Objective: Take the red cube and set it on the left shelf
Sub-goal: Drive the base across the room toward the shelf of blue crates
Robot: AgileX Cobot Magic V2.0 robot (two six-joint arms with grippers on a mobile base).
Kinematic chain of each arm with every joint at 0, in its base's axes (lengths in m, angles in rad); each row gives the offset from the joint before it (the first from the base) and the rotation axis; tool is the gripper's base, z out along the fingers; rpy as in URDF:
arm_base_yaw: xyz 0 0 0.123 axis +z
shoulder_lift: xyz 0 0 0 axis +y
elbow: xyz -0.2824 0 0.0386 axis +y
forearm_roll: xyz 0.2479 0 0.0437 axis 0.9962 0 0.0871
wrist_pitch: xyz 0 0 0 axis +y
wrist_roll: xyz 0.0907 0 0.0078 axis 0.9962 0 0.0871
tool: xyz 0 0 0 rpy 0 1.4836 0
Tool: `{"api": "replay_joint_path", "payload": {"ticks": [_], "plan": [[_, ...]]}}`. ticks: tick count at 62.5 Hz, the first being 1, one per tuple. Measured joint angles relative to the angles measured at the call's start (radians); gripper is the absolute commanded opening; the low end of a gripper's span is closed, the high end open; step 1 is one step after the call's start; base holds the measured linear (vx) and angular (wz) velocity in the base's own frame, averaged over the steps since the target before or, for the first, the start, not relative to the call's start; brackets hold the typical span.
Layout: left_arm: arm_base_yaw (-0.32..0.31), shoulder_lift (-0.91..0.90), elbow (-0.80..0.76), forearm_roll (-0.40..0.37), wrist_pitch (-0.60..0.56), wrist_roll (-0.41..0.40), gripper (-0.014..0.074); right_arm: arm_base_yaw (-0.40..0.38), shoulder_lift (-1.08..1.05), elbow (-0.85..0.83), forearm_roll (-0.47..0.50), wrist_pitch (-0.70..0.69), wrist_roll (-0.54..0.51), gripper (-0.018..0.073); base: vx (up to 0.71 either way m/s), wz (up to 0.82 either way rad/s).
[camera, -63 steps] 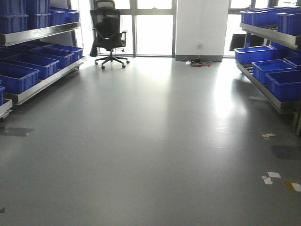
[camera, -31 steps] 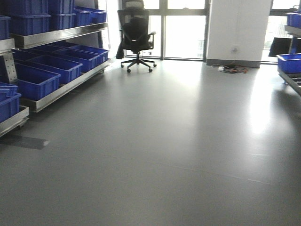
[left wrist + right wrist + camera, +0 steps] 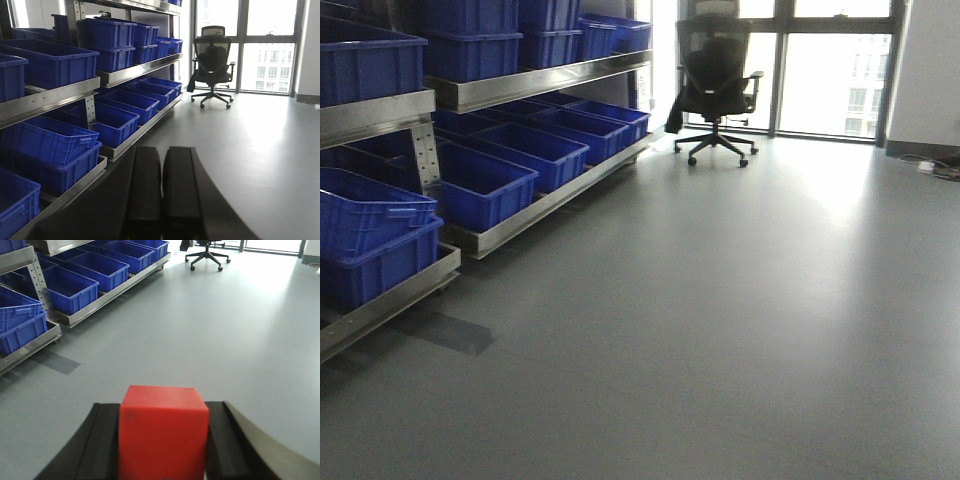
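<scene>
**Red cube in the right gripper, shelf on the left**

The right gripper (image 3: 163, 442) clamps the red cube (image 3: 163, 432) between its two fingers, above the grey floor (image 3: 200, 330). The left gripper (image 3: 161, 187) has its fingers pressed together, holding nothing. The shelf (image 3: 520, 83) with blue bins (image 3: 485, 185) stands on the left. An office chair (image 3: 717, 85) stands far off by the windows.

Grey floor (image 3: 720, 330), glossy, with glare from tall windows (image 3: 830, 80) at the far end. Black office chair (image 3: 717, 90) stands before them. Steel shelf (image 3: 520, 88) along the left holds blue bins (image 3: 485, 185).
</scene>
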Motion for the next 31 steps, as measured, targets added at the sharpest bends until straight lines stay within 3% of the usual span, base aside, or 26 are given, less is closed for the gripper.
{"api": "replay_joint_path", "payload": {"ticks": [31], "plan": [[0.0,0.0,0.0,0.0,0.0,0.0,0.009,0.0,0.0,0.002,0.0,0.0,0.0,0.0107,0.67,0.36]]}}
